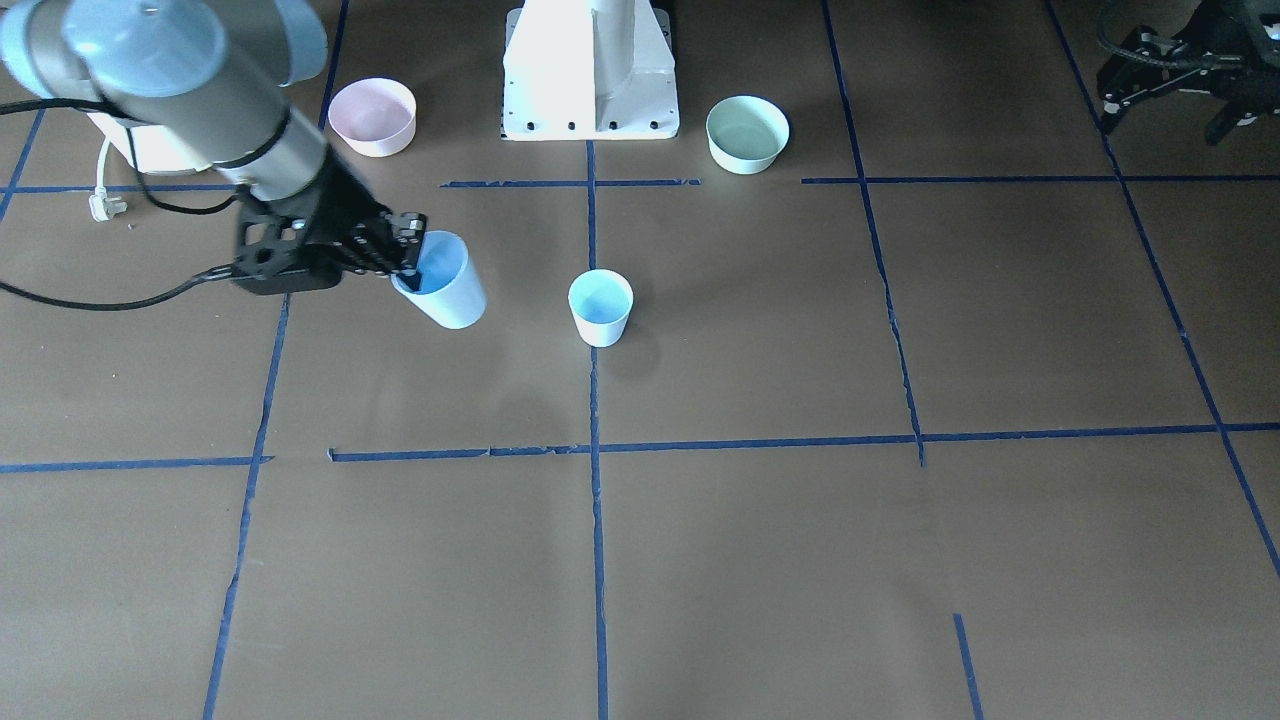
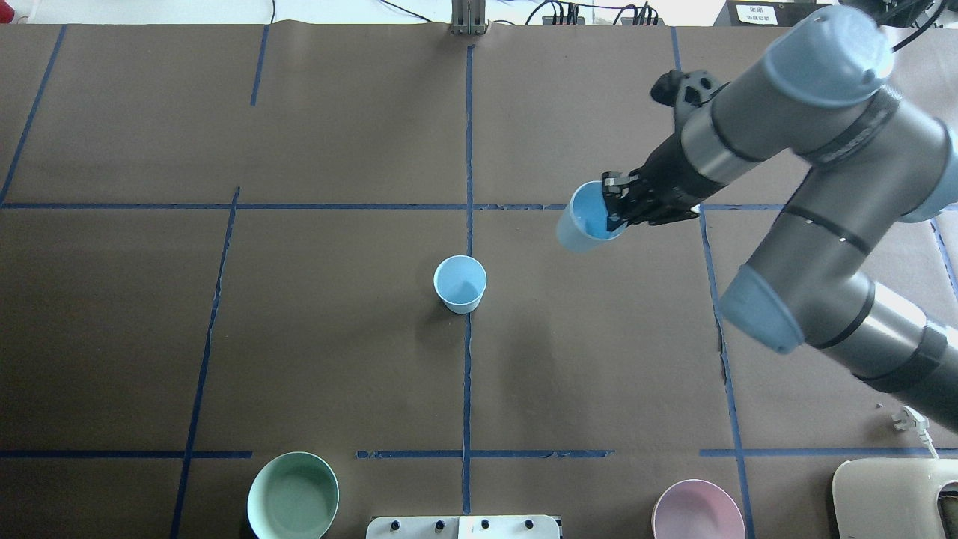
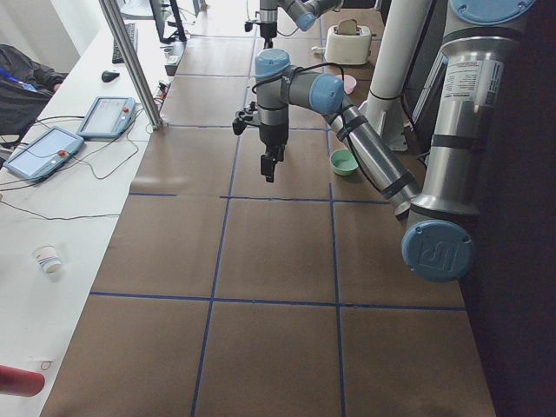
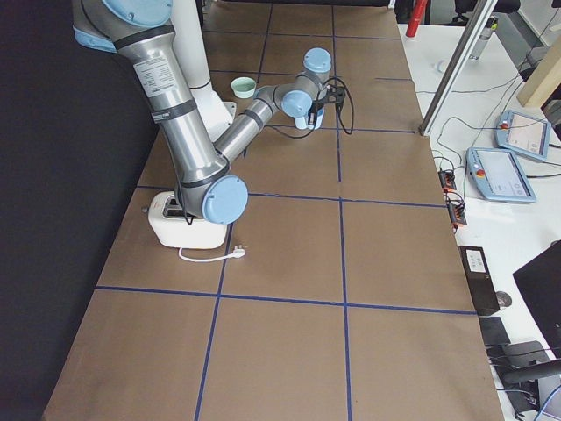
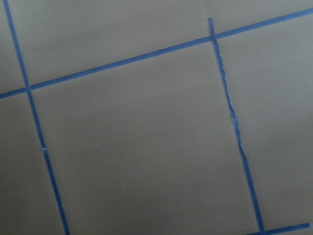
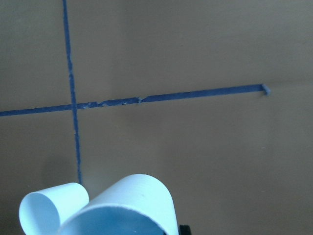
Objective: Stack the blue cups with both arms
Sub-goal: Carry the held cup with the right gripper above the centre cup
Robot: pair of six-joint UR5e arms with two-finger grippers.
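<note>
One blue cup (image 1: 600,307) stands upright near the table's middle, on the centre tape line; it also shows in the overhead view (image 2: 459,284). My right gripper (image 1: 408,262) is shut on the rim of the second blue cup (image 1: 447,288), one finger inside it. It holds the cup tilted above the table, apart from the standing cup and toward my right (image 2: 587,218). The right wrist view shows the held cup (image 6: 132,205) with the standing cup (image 6: 51,208) beside it. My left gripper (image 1: 1165,115) hangs far off on my left, looks open and is empty.
A pink bowl (image 1: 372,116) and a mint-green bowl (image 1: 747,133) sit either side of the white pedestal base (image 1: 590,70). A white plug (image 1: 105,205) and a white appliance (image 2: 891,498) lie at my right. Blue tape lines cross the brown table.
</note>
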